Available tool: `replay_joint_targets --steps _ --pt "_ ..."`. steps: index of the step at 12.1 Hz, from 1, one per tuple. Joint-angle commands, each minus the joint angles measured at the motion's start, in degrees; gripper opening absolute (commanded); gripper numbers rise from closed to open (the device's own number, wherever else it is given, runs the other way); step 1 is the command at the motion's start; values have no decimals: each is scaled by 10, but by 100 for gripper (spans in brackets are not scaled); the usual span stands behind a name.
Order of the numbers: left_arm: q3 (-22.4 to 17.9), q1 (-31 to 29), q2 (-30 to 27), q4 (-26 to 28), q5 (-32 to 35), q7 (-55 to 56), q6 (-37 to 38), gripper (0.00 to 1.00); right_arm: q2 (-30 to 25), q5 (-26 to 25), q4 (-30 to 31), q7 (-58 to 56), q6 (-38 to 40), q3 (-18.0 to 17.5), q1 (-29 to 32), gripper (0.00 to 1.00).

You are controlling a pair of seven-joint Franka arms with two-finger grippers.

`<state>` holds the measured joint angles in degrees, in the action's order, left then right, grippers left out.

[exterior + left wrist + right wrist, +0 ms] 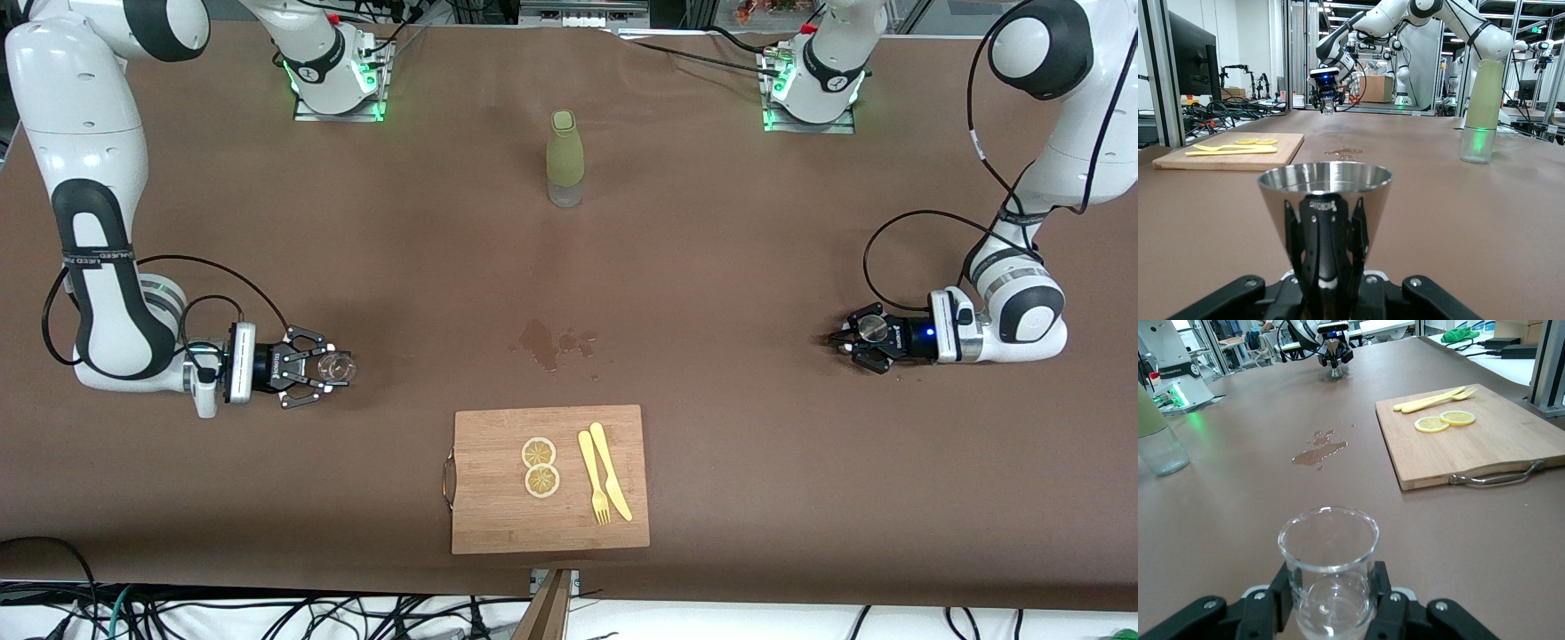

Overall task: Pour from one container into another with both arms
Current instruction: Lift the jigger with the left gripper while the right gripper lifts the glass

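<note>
My right gripper [327, 367] sits low at the right arm's end of the table, shut on a clear glass beaker [339, 365]. In the right wrist view the beaker [1329, 570] stands upright between the black fingers [1265, 607], with a little clear liquid at its bottom. My left gripper [846, 338] is low at the left arm's end, shut on a shiny steel cone-shaped cup [872, 329]. That cup [1325, 193] fills the middle of the left wrist view and hides the fingertips.
A pale green bottle [565, 158] stands mid-table near the bases. A wet spill [549, 342] marks the cloth at the centre. Nearer the camera lies a wooden cutting board [498, 516] with two lemon slices [540, 466] and a yellow fork and knife [604, 473].
</note>
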<state>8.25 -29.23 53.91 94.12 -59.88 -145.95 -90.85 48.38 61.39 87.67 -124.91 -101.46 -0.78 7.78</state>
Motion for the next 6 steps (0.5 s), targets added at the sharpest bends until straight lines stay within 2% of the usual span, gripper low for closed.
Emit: replay_joint_targets --steps 1,6 --pt "-3 17 -31 9 -25 32 7 0 -7 -8 -5 38 -4 -14 2 14" --pt "-3 70 -40 9 -83 65 0 0 -32 -9 -27 125 -10 -18 -35 14"
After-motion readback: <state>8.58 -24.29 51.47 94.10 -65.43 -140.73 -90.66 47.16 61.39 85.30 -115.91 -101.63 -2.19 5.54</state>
